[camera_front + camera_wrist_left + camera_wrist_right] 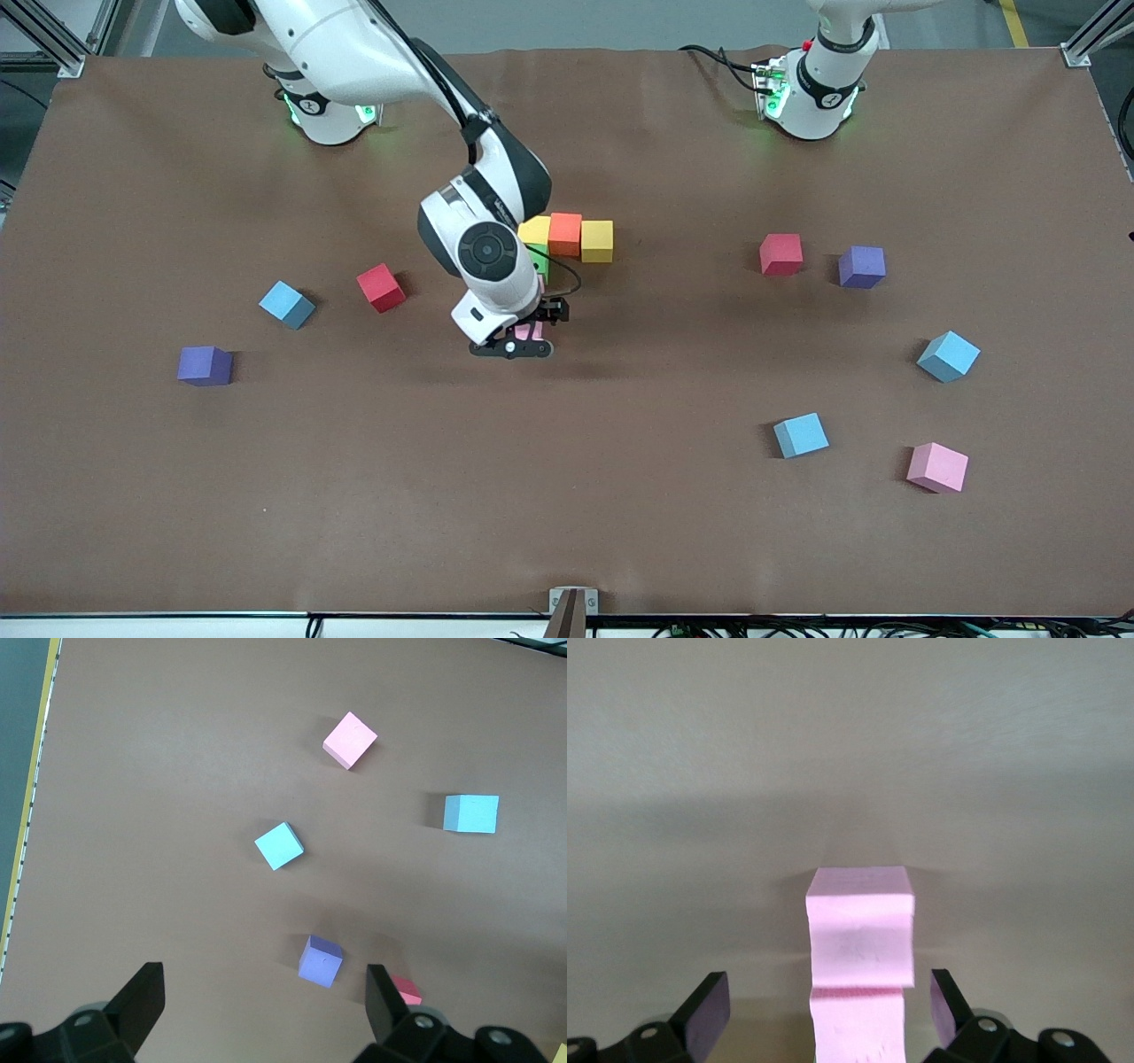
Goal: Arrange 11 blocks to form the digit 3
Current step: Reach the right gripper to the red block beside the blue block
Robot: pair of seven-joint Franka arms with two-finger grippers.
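Right wrist view shows the right gripper (824,1010) with its fingers spread wide, a column of pink blocks (859,939) between them, untouched. From the front, that gripper (523,341) is low over the started digit 3 (567,237), a yellow-orange-yellow row with green beneath, mid-table. The left gripper (266,1010) waits high with fingers apart over loose blocks (279,845).

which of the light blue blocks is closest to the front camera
The light blue block beside the pink block, toward the left arm's end. It lies lowest in the front view; the other two light blue blocks sit higher up.
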